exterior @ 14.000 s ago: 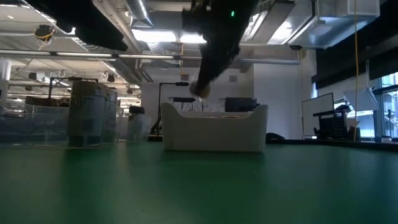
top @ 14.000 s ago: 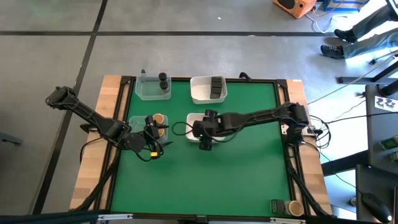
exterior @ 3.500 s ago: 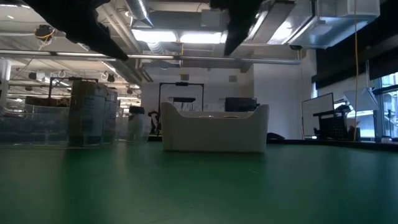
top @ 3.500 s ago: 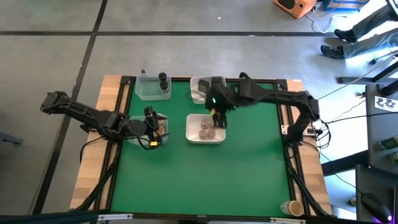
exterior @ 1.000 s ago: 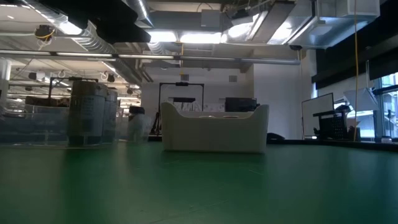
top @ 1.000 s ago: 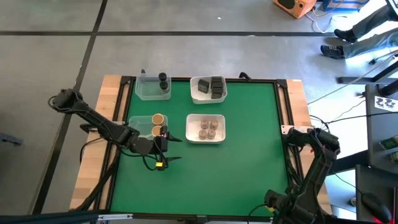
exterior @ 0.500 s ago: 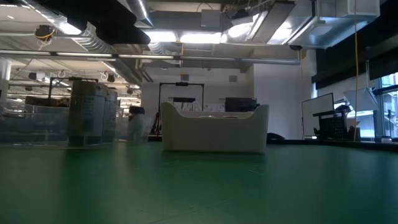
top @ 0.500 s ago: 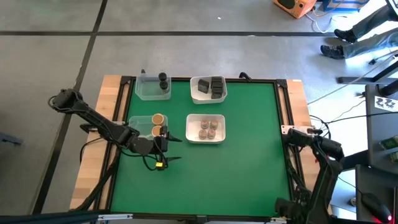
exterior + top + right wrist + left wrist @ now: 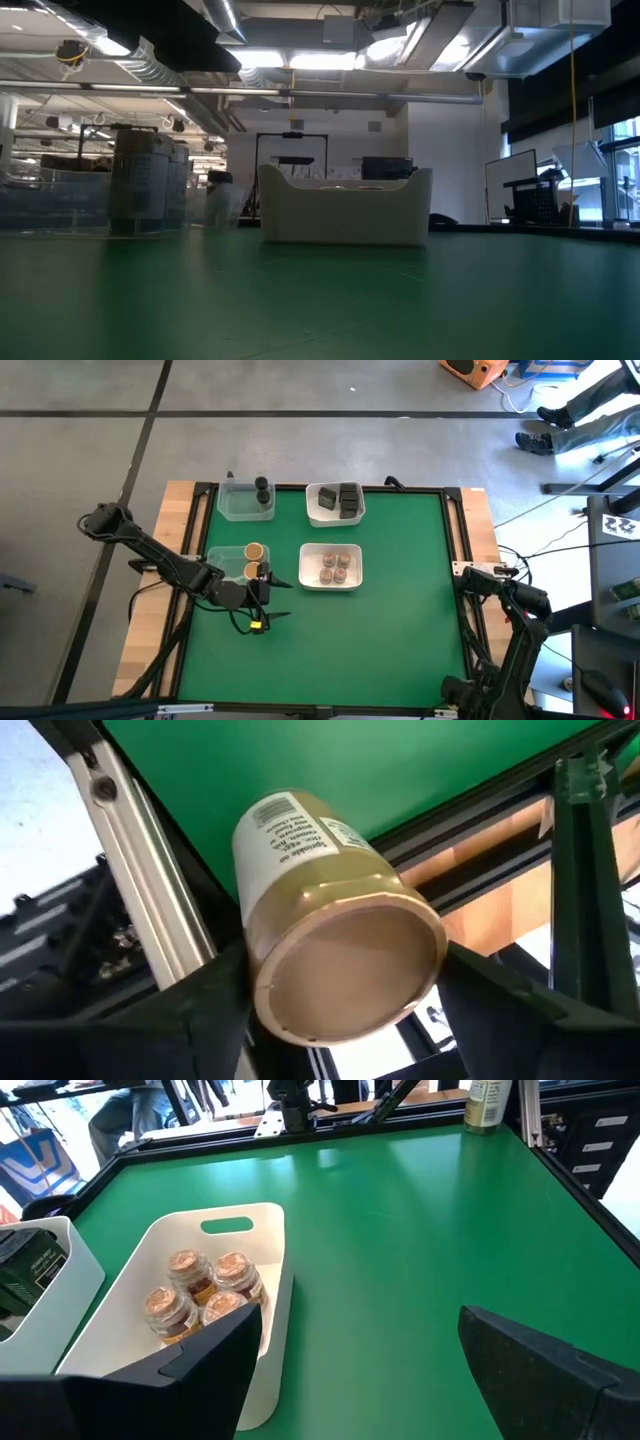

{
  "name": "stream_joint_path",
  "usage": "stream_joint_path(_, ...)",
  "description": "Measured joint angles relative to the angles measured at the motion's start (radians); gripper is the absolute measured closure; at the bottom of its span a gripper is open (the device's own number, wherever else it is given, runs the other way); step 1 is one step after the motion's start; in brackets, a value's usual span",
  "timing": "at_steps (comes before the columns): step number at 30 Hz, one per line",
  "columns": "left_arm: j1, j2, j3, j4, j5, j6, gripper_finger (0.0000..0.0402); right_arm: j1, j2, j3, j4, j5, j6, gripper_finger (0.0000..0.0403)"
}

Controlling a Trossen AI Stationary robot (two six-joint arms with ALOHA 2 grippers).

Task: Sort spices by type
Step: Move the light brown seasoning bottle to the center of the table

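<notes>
- Right gripper is down at the near right corner of the table, off the green mat and over the frame rail. The left gripper waits near the left edge, jaws wide and empty.
- A tan-topped jar sits in the mouth of the right claw with its lid towards the wrist camera. I cannot tell whether the claw has actually closed on it yet.
- Other spices appear sorted:
  - black cylinders in the clear tub at the far left corner
  - dark tins in the far white tray
  - brownish jars in the middle white tray
  - two tan-topped jars in the clear tub at the left edge
- I judge the step in hand to be gripping this last jar, bound for the left-edge tub.
- To do it well, I centre the claw on the jar body below the lid, where the label is, and not on the lid rim.
- I close slowly, because the wall is round and smooth and an off-centre squeeze could squirt it out.
- The rail and upright post stand close beside the jar, so I lift straight up before swinging towards the mat.
- The tub is at the opposite edge, so I plan either a long reach or a set-down mid-mat for the left arm.
</notes>
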Motion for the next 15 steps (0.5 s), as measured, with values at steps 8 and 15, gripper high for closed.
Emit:
stream_joint_path(8,-0.002,-0.003,0.0,0.0,0.0,0.0,0.0079,-0.127,-0.009,0.002,0.018,0.088,-0.008,0.0127)
stream_joint_path(15,-0.031,-0.036,0.0,-0.022,0.0,-0.011,0.0079,-0.294,-0.029,0.019,0.037,0.353,-0.118,0.0127)
